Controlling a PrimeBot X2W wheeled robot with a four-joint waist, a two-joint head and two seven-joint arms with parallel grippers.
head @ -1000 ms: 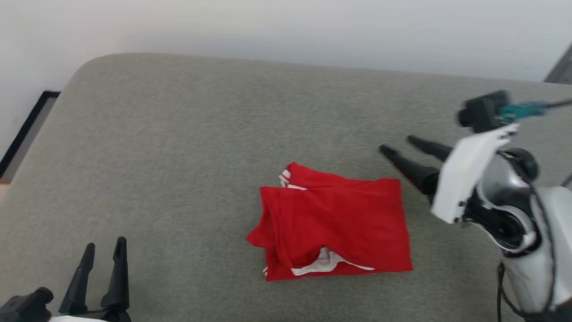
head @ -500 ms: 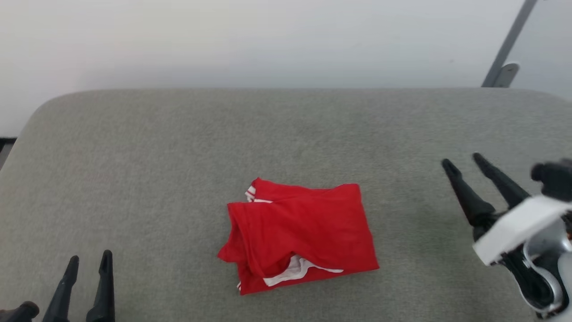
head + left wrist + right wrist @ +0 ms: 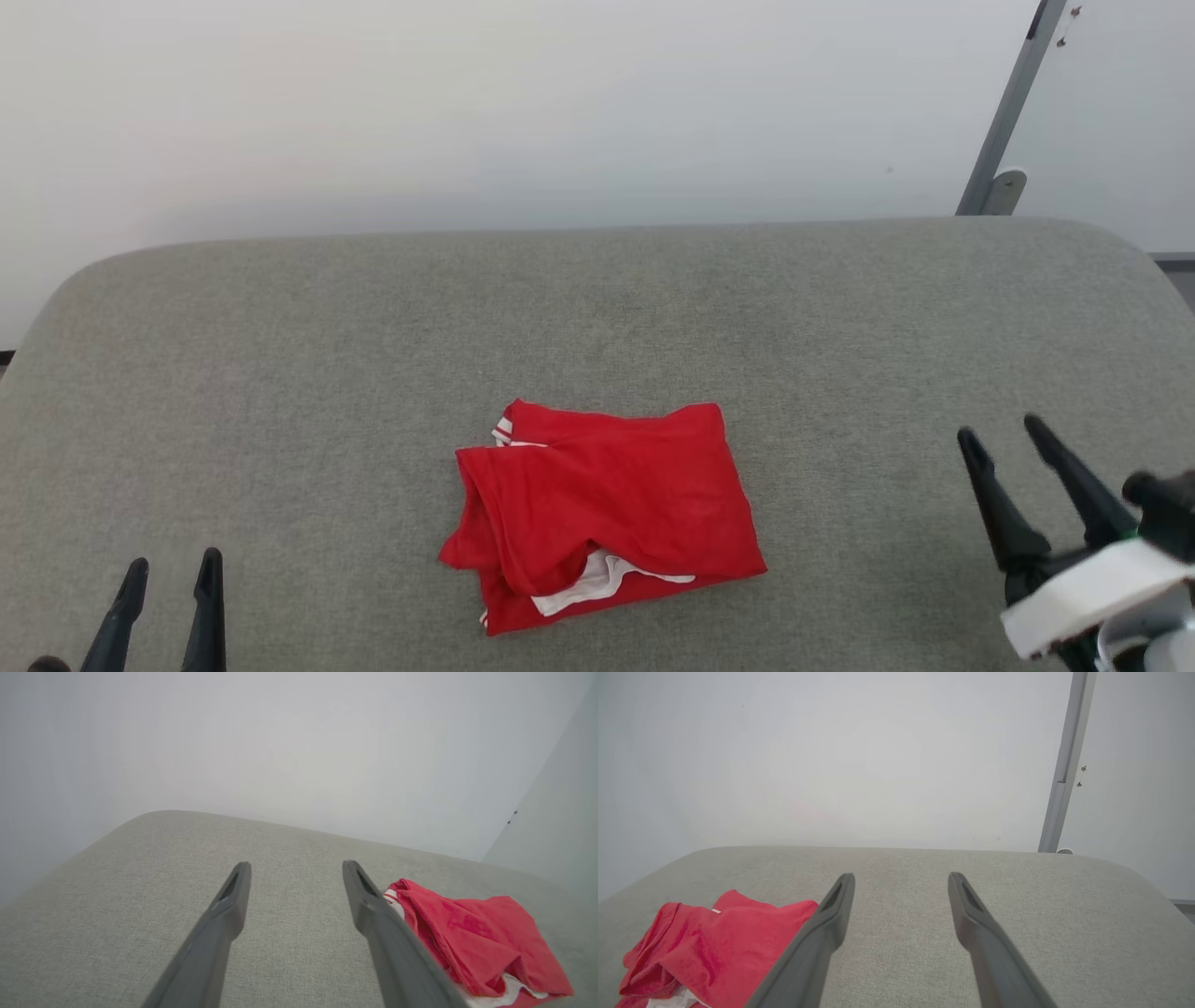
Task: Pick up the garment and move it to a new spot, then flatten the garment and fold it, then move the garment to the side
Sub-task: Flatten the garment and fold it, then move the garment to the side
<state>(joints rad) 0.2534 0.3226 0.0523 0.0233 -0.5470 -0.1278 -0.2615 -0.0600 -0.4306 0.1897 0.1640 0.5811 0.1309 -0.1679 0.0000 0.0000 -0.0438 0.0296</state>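
The garment, a red jersey with white trim, lies folded into a rough rectangle on the grey cushioned surface, a little in front of its middle. It also appears at the lower right of the left wrist view and the lower left of the right wrist view. My left gripper is open at the lower left, well clear of the garment. My right gripper is open at the lower right, also apart from it. In both wrist views the grippers hold nothing.
A pale wall runs behind the surface's rounded far edge. A grey metal post with a small bracket stands at the back right. Bare grey cushion lies on both sides of the garment.
The head camera has swung, so the whole scene shifted left and down. My right gripper has drawn back from beside the garment toward the lower right. The garment lies as before.
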